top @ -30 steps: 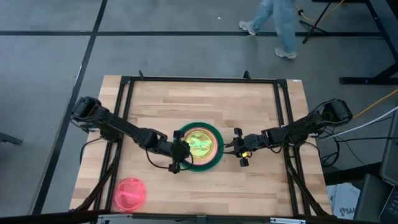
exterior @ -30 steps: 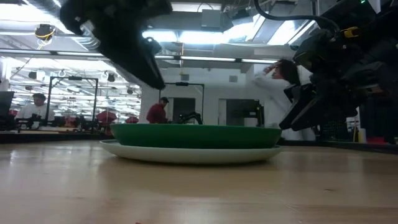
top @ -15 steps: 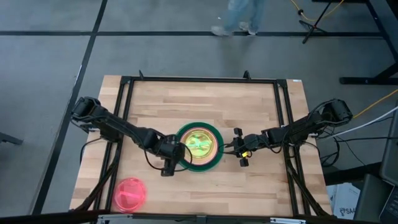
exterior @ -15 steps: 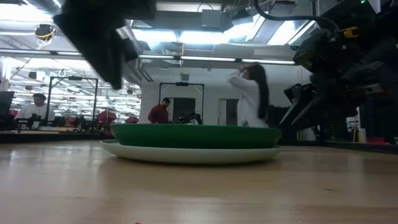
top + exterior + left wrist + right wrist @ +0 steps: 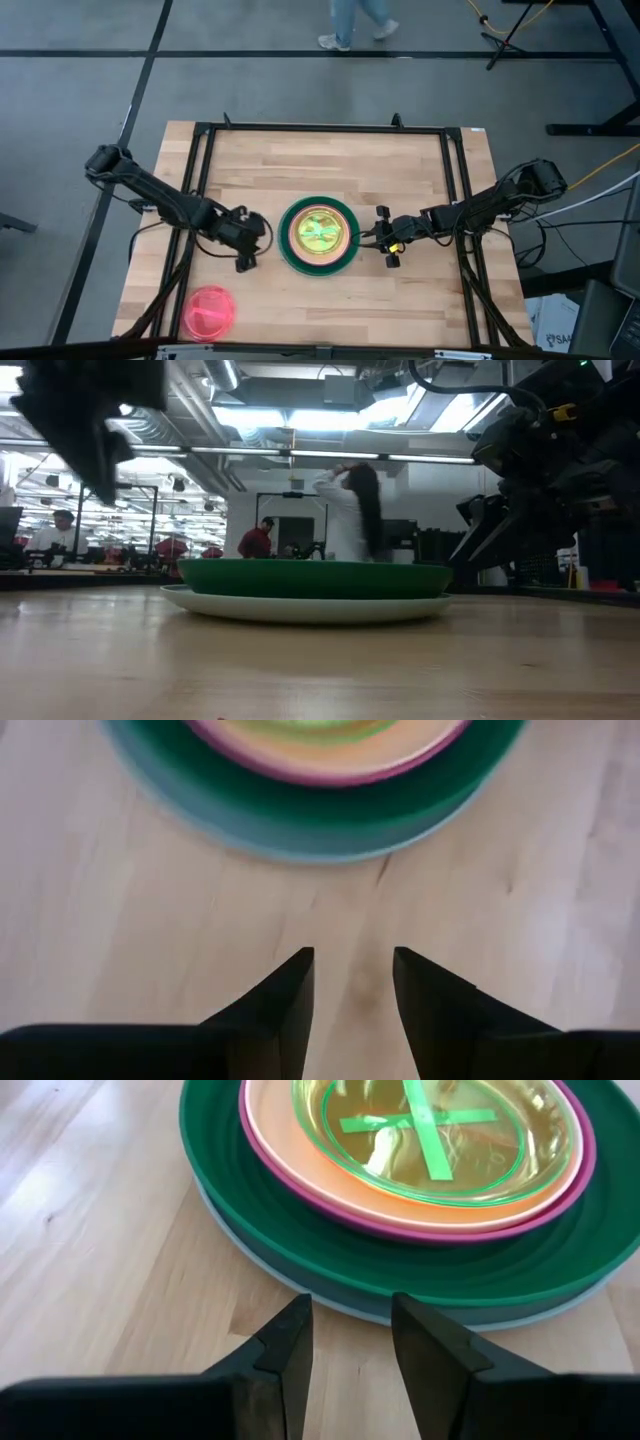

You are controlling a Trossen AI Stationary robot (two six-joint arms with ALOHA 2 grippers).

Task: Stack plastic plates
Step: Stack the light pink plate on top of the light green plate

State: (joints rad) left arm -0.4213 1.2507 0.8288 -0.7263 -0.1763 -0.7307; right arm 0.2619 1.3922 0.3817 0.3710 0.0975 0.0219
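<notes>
Flanking the round stacked plastic plates [image 5: 318, 234] on the wooden table [image 5: 420, 300], left gripper [image 5: 243, 247] and right gripper [image 5: 383, 238] hover slightly parted, empty; a small pink plastic plate [image 5: 209, 312] lies apart.

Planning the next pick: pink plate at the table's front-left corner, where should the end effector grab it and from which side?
Judging by the high view, grip the pink plate at its raised rim, one finger inside and one outside. It lies flat and alone on the table, so no flat-on grasp works. The left end effector sits nearest, open; descending from above onto the rim edge facing the stack looks simplest.
</notes>
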